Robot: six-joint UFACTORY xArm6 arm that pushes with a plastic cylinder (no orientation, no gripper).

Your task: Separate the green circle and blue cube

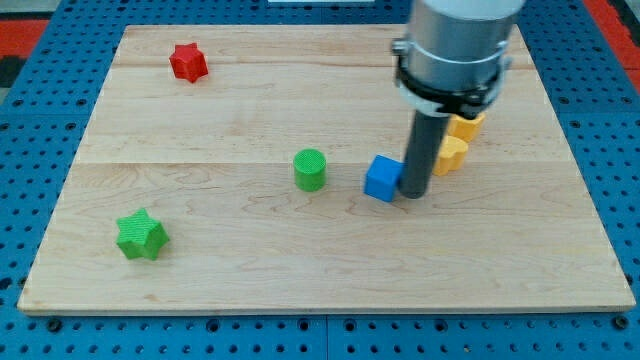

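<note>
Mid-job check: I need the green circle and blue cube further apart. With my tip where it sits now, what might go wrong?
1. My tip sits against the blue cube on the view's right side; pushing leftward from here would drive it toward the green circle, closing the gap.
2. Two yellow blocks lie just behind the rod; swinging around that way may knock them.
3. The rod partly hides the cube's right edge, so contact there is uncertain.

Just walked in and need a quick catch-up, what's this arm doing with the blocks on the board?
The arm's rod has my tip right against the blue cube, on the cube's side toward the view's right. The green circle stands a short gap away to the cube's left, so the two are close but not touching. Two yellow blocks sit just behind the rod.
</note>
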